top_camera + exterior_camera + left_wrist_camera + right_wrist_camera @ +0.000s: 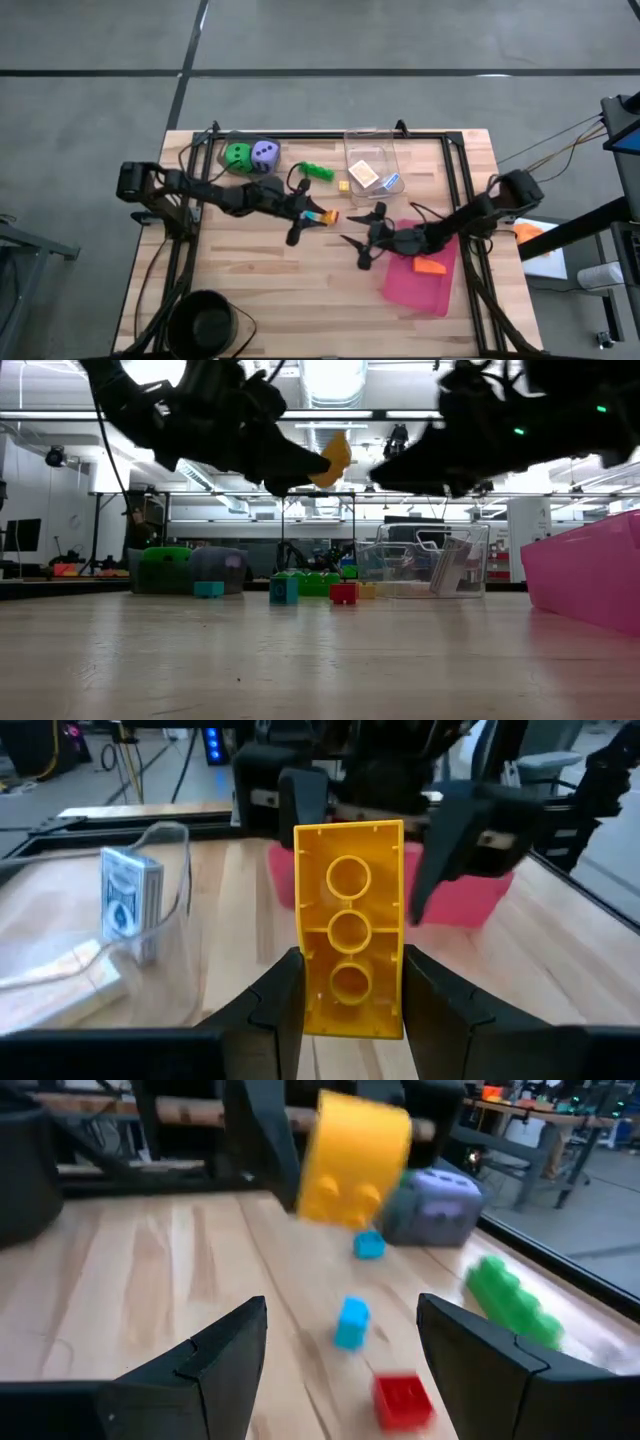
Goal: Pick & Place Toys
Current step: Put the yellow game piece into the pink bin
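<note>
Left gripper [318, 216], at the centre of the high view, is clamped on a yellow brick [349, 927] and holds it lifted off the surface, hollow underside toward its wrist camera. Right gripper [362, 240], just right of centre, faces it with fingers [200, 1355] apart and empty, apparently placed to receive the brick or to clear the way to the pink tray [405, 290] at lower right, which holds an orange piece [431, 266]. Green die [238, 156] and purple die [265, 154] sit at upper left, the green brick [318, 171] beside them. The clear plastic box [352, 147], upper centre, holds the packets [364, 174].
</note>
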Motion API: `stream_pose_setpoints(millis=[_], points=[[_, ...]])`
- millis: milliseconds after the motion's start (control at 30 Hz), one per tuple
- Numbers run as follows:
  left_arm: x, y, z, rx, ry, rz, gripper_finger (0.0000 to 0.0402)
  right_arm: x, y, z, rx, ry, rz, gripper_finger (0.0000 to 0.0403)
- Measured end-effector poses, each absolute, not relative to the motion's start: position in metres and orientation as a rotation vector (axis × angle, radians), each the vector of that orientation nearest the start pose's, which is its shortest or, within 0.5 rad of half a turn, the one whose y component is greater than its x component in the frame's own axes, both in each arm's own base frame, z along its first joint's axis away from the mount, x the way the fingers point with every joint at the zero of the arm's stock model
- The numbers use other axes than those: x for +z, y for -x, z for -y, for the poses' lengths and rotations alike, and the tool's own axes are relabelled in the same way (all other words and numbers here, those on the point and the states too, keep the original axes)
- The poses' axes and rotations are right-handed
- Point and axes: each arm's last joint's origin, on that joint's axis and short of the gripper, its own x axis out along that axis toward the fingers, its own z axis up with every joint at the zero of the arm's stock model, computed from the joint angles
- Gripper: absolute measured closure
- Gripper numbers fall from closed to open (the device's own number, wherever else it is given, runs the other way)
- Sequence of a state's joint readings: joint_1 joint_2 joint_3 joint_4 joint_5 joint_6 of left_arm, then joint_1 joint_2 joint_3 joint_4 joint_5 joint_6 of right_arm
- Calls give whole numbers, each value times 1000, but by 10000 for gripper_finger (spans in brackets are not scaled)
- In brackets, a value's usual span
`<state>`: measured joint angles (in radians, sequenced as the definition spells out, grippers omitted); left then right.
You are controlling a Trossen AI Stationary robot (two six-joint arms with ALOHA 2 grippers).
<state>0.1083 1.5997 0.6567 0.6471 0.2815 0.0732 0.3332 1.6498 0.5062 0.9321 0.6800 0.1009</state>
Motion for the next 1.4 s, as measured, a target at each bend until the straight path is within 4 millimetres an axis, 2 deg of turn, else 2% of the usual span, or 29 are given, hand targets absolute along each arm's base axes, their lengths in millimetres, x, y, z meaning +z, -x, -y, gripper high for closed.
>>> stream_pose_setpoints(millis=[200,433,800,1167,1400], points=[[162,-294,-20,-146,-30,-234,272,164,-303,-77,-328,39,-128,145],[156,-282,-17,-149,-26,-170,272,169,-310,-69,-332,30,-112,145],[158,-284,-5,-193,-30,-158,272,167,-320,-51,-225,-72,-73,145],[158,-284,-5,-192,-25,-162,272,163,-342,-55,-181,-80,-55,145],[156,-284,-5,-193,-26,-184,273,162,-349,-57,-181,-63,-54,148]])
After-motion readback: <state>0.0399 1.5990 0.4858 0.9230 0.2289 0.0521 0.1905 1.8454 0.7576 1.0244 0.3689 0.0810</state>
